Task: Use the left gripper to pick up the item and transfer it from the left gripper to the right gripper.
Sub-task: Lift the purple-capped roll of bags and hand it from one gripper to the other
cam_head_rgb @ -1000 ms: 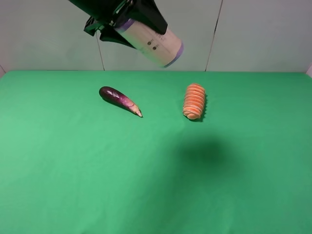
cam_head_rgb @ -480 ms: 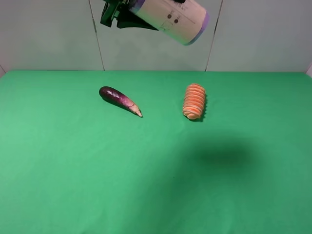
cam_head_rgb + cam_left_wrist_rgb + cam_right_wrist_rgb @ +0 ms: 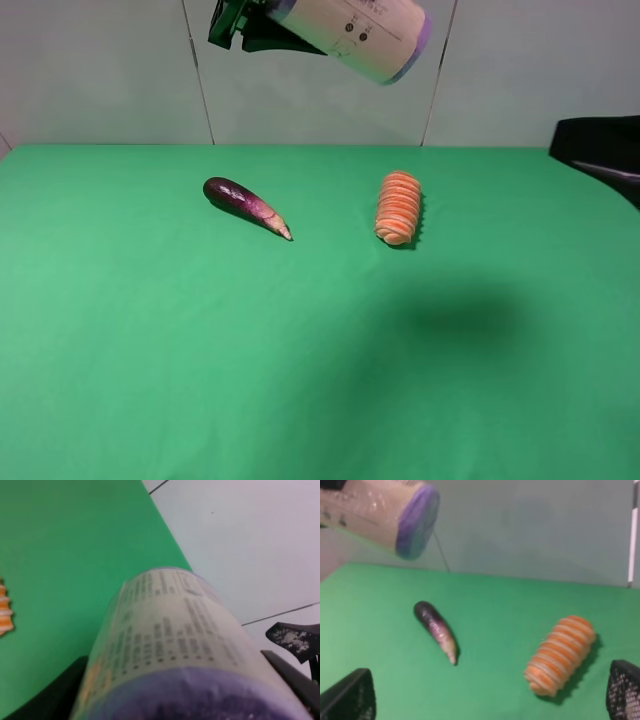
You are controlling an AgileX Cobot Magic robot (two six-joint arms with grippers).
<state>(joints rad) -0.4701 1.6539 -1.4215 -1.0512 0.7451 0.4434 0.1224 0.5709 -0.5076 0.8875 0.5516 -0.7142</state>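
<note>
While the left gripper (image 3: 250, 28) clamps the item (image 3: 355, 35) aloft at upper centre, free purple end pointing right, the right gripper (image 3: 487, 695) shows fingers spread wide, seemingly ready to receive.

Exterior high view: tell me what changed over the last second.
The left gripper, shut on the can, carried it up and to the right, mostly in the first half second. The right arm has entered at the right edge. The eggplant and sliced carrot stayed put.
</note>
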